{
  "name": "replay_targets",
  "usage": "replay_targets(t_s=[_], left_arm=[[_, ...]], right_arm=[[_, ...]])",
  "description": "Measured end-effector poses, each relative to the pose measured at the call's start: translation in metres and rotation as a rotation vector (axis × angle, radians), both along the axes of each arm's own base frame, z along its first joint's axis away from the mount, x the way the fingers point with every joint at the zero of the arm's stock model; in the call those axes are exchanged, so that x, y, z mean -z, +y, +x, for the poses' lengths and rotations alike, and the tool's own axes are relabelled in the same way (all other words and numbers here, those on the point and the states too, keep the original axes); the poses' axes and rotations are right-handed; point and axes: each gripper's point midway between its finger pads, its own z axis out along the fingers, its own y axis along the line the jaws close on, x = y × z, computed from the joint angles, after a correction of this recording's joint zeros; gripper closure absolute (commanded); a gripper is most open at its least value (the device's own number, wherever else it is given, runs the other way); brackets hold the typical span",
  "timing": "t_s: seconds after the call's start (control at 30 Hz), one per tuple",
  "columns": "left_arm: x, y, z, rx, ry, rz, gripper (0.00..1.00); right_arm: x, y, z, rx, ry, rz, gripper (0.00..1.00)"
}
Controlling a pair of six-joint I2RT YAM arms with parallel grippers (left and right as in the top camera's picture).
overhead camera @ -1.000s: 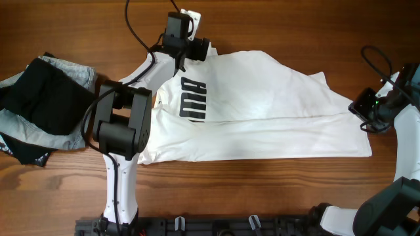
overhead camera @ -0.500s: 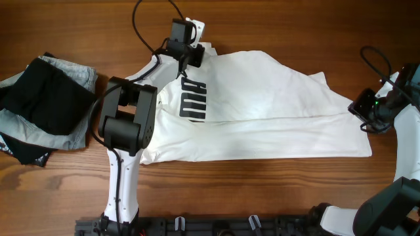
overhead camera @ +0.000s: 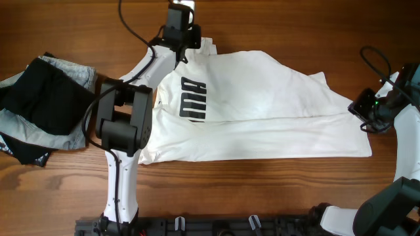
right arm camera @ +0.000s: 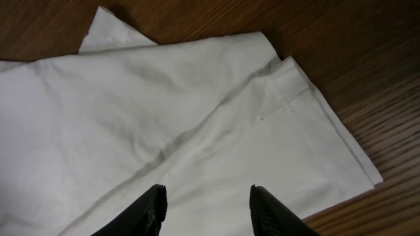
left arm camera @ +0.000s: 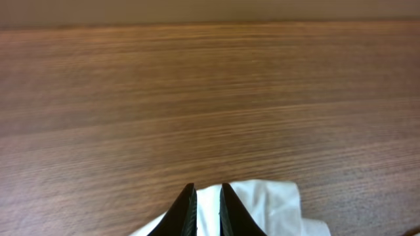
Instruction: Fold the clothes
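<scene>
- Overhead, starting far left: the black garment (overhead camera: 46, 105) sits on the grey garment (overhead camera: 73, 73) in a heap at the table (overhead camera: 262, 196) edge. It's well apart from the action and no different from a second ago.
- Now the mover. The left gripper (left arm camera: 207, 188) stood wide a second ago, aimed across the shirt's far edge. It has since moved only slightly at the far left corner and snapped down to a narrow pinch.
- The left wrist view confirms it: the two dark fingers are almost together with a tongue of white cloth caught between them, and bare wood lies beyond.
- The white shirt (overhead camera: 262, 105) lies spread across the middle of the table, its dark lettering (overhead camera: 193, 98) near the left end and a long crease running left to right.
- Only that far left corner has shifted, drawn a touch toward the far side. The rest of the cloth lies as it did.
- Out right, the right gripper (right arm camera: 207, 191) hasn't budged in the last second. It hovers over the shirt's right end, fingers about half apart, with nothing between them.
- What it means: the grab on the left looks made, so the corner is ready to be lifted and carried over for a fold.
- The right end is not yet gripped. If the left pulls alone, thin fabric this size may drag and bunch rather than fold flat.
</scene>
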Motion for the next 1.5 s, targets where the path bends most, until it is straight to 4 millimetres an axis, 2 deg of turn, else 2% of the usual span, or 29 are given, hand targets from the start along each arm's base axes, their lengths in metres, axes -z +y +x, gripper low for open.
replay_targets(t_s=[0.07, 0.1, 0.13, 0.17, 0.23, 0.37, 0.57, 0.7, 0.8, 0.93, 1.0, 1.07, 1.1, 1.13, 1.17, 1.5], left_arm=[[0.003, 0.009, -0.003, -0.048, 0.04, -0.026, 0.86], [0.006, 0.013, -0.004, -0.066, 0.055, -0.035, 0.81], [0.006, 0.016, -0.004, -0.081, 0.062, -0.044, 0.57], [0.005, 0.018, -0.002, -0.094, 0.055, -0.059, 0.49], [-0.001, 0.012, 0.002, -0.056, 0.029, -0.072, 0.45], [-0.001, -0.006, -0.005, 0.066, 0.027, -0.057, 0.34], [-0.013, -0.034, -0.004, 0.193, -0.062, 0.009, 0.32], [-0.012, -0.049, -0.005, 0.232, -0.096, 0.064, 0.32], [0.005, -0.054, -0.006, 0.243, -0.089, 0.088, 0.31], [0.041, -0.05, -0.008, 0.244, -0.036, 0.111, 0.31], [0.051, -0.049, -0.008, 0.249, -0.034, 0.126, 0.33], [0.052, -0.049, -0.008, 0.251, -0.032, 0.13, 0.39], [0.052, -0.049, -0.008, 0.253, -0.032, 0.133, 0.49], [0.052, -0.049, -0.008, 0.256, -0.031, 0.135, 0.8], [0.053, -0.049, -0.008, 0.255, -0.029, 0.135, 0.94], [0.048, -0.041, -0.009, 0.219, 0.034, 0.14, 0.96]], right_arm=[[0.0, 0.0, 0.0, -0.001, -0.002, 0.001, 0.54], [0.0, 0.0, 0.0, -0.001, -0.001, 0.002, 0.54], [0.0, 0.0, 0.0, -0.001, -0.002, 0.002, 0.54], [0.0, 0.0, 0.0, -0.002, -0.002, 0.002, 0.54], [0.0, 0.0, 0.0, -0.003, -0.002, 0.002, 0.54], [0.0, 0.001, 0.0, -0.004, -0.002, 0.002, 0.54], [0.0, 0.001, 0.0, -0.005, 0.0, 0.006, 0.54], [0.0, 0.002, -0.001, -0.005, 0.003, 0.007, 0.54], [0.001, 0.002, -0.002, -0.005, 0.009, 0.01, 0.54], [0.001, 0.002, -0.002, -0.005, 0.009, 0.01, 0.54], [0.001, 0.002, -0.002, -0.005, 0.008, 0.01, 0.54], [0.001, 0.002, -0.002, -0.005, 0.009, 0.01, 0.54], [0.001, 0.002, -0.002, -0.005, 0.009, 0.01, 0.54], [0.001, 0.002, -0.002, -0.005, 0.009, 0.01, 0.54], [0.001, 0.002, -0.002, -0.005, 0.009, 0.01, 0.54], [-0.001, -0.001, 0.003, -0.005, -0.016, -0.003, 0.53]])
